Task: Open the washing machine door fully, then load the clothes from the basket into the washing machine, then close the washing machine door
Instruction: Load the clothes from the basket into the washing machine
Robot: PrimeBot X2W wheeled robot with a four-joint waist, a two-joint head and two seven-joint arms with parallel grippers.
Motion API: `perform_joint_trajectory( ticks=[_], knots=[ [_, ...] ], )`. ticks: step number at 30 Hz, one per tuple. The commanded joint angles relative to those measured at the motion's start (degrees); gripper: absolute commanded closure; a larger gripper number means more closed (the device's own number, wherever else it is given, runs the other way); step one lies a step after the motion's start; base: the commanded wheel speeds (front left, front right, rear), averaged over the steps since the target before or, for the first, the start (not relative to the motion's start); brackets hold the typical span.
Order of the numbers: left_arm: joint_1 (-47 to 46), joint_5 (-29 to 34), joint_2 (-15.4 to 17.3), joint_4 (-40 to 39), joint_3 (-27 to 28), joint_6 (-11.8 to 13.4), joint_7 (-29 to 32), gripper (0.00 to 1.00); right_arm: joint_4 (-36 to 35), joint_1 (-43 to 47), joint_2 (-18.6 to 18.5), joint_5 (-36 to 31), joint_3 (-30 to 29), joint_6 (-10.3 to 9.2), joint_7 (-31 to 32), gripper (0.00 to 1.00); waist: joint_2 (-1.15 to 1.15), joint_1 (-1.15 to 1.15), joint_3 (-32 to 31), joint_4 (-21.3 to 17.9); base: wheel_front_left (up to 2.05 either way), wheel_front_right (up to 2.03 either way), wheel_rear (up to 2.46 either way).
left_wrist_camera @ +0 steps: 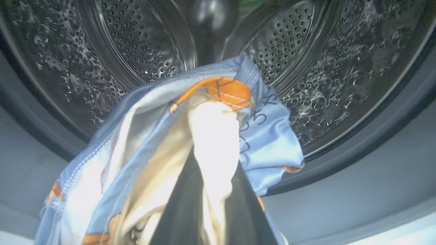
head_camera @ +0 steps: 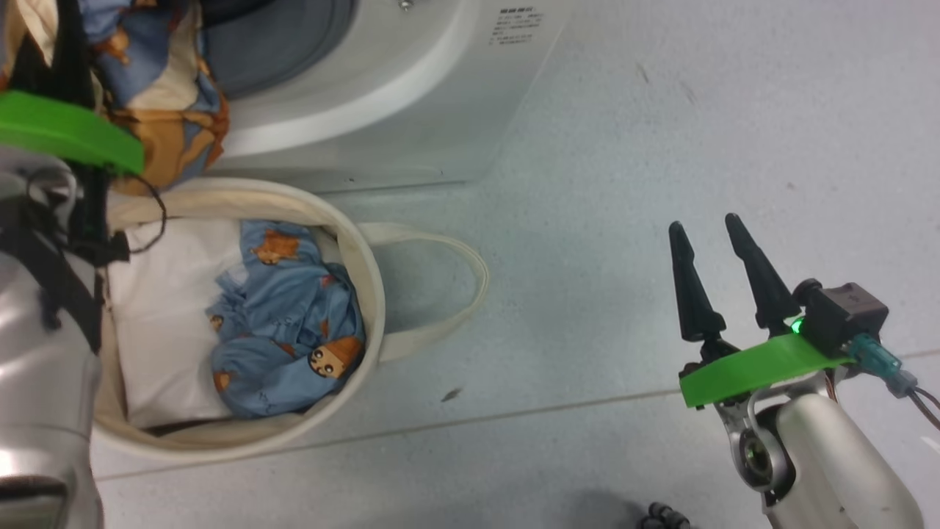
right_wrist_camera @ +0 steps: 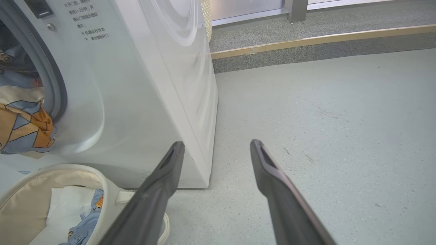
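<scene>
My left gripper is shut on a bunch of the clothes, light blue with orange print and a cream lining, held at the mouth of the washing machine's steel drum. In the head view that bunch hangs by the grey gasket of the white washing machine, above the cream basket. More blue bear-print clothes lie inside the basket. My right gripper stands open over bare floor, well to the right of the basket. The washing machine door is out of view.
A plain white bundle lines the basket's left side. One loop handle lies out on the grey floor to the right. Behind the machine runs a raised grey step with a wooden edge.
</scene>
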Motion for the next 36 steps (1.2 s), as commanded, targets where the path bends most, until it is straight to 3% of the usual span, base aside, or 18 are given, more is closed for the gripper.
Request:
perform_joint_trajectory(
  ticks=[1, 8, 17, 20, 23, 24, 25, 31, 36],
  knots=[
    [-2.17, 0.69, 2.94, -1.34, 0.63, -0.33, -0.27, 1.0, -1.83, -0.31, -0.01, -0.45, 0.51, 0.01, -0.71, 0.0, 0.0, -0.02, 1.77, -0.72, 0.0, 0.0, 0.0],
    [-10.6, 3.56, 5.21, 0.95, -0.41, -0.3, -0.27, 1.0, -3.33, 0.28, 0.29, -1.69, -0.83, 0.01, -0.71, 0.0, 0.0, -0.02, 5.0, -1.35, 0.0, 0.0, 0.0],
    [-13.45, 7.1, 2.5, -18.57, 7.57, -0.29, -0.27, 1.0, -5.38, 0.56, 0.34, -2.44, -2.31, 0.01, -0.71, 0.0, 0.0, -0.02, 7.22, -1.74, 0.0, 0.0, 0.0],
    [-12.51, 7.43, 1.89, -17.01, 6.96, -0.31, -0.27, 1.0, -5.11, 0.73, 0.63, -2.44, -2.11, 0.01, -0.71, 0.0, 0.0, -0.02, 7.28, -1.9, 0.0, 0.0, 0.0],
    [-12.45, 8.46, 2.24, -8.19, 5.53, -0.31, -0.27, 1.0, -4.69, 0.79, 0.97, -2.36, -1.74, 0.01, -0.71, 0.0, 0.0, -0.02, 6.91, -2.19, 0.0, 0.0, 0.0],
    [-12.92, 8.67, 2.31, -4.32, 5.17, -0.32, -0.27, 0.82, -4.57, 0.79, 1.07, -2.33, -1.59, 0.01, -0.71, 0.0, 0.0, -0.02, 6.73, -2.33, 0.0, 0.0, 0.0],
    [-13.66, 9.21, 2.46, -0.37, 4.47, -0.32, -0.27, 0.0, -4.47, 0.79, 1.13, -2.31, -1.46, 0.01, -0.71, 0.0, 0.0, -0.02, 6.6, -2.44, 0.0, 0.0, 0.0],
    [-18.8, 12.98, 2.6, 18.29, -0.07, 1.55, 8.78, 0.0, -3.94, 0.66, 1.31, -2.19, -1.04, 0.01, -0.71, 0.0, 0.0, -0.02, 5.56, -2.83, 0.0, 0.0, 0.0],
    [-19.82, 12.79, 2.12, 21.37, -0.71, 2.31, 7.75, 0.0, -3.27, -0.2, 1.54, -1.56, 0.27, 0.01, -0.71, 0.0, 0.0, -0.02, 3.55, -2.99, 0.0, 0.0, 0.0]
  ],
)
